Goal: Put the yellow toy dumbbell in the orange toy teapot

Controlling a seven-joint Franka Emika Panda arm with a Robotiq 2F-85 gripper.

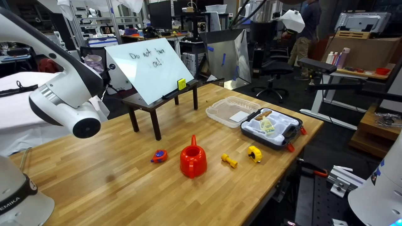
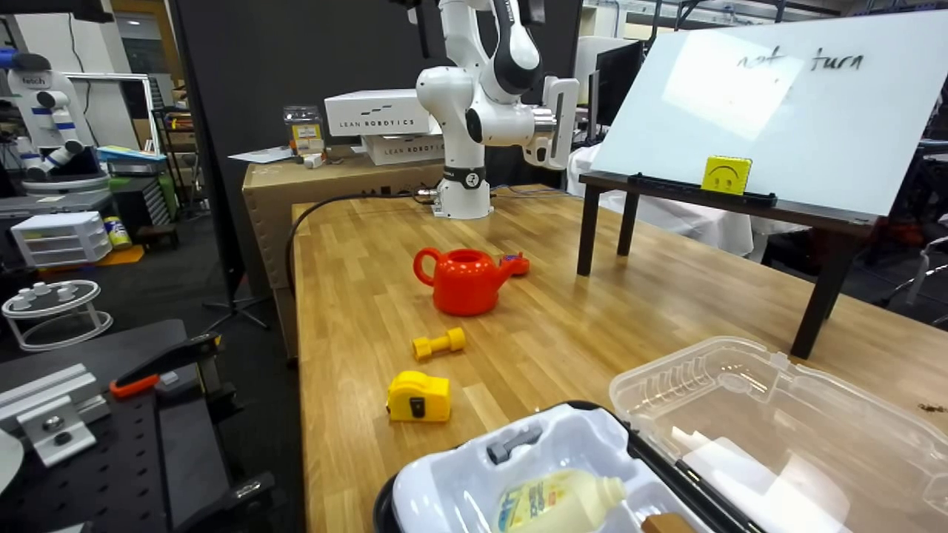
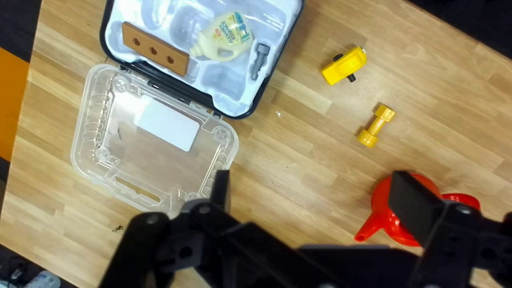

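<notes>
The yellow toy dumbbell lies on the wooden table in both exterior views [image 1: 229,160] [image 2: 438,344] and in the wrist view [image 3: 376,126]. It is apart from everything around it. The orange toy teapot, orange-red with spout and side handle, stands upright near it in both exterior views [image 1: 201,168] [image 2: 465,289]. Its top opening shows there. My gripper [image 3: 312,176] is open and empty, high above the table. In the wrist view its right finger covers part of the teapot [image 3: 383,197], and the dumbbell lies beyond the fingertips. The gripper does not show clearly in the exterior views.
A yellow tape measure [image 1: 254,154] sits beside the dumbbell. A small red-and-blue toy [image 1: 159,156] lies beyond the teapot. An open toy case [image 1: 276,138] with a clear lid [image 1: 232,108] is at the table's end. A whiteboard stand [image 1: 154,124] and another arm [image 1: 72,106] stand nearby.
</notes>
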